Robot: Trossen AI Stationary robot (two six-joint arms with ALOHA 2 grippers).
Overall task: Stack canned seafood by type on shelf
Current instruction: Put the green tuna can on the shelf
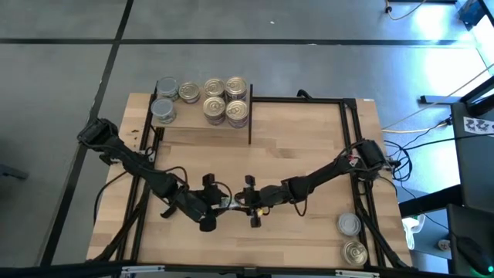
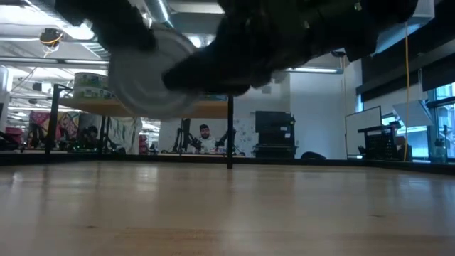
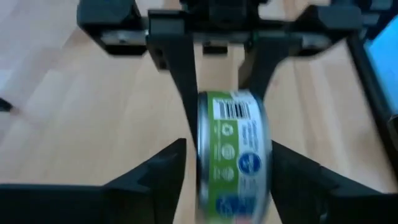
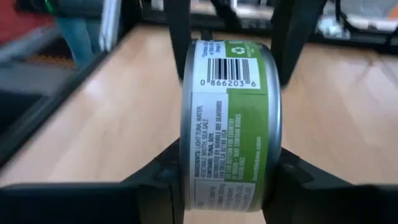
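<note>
Green-labelled tin (image 4: 230,118) sits on edge, gripped by the right gripper (image 1: 253,207), while the left gripper (image 1: 218,204) facing it flanks it with fingers parted, well short of the shelf (image 1: 202,132).

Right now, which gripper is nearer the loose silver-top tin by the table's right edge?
Right. The right gripper is mid-table, left of the silver-top tin; the left gripper is farther left, beyond the green-label tin between them.

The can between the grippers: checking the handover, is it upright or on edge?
On edge. The can shows its label band running vertically between the right gripper fingers, flat faces sideways, above the table.
</note>
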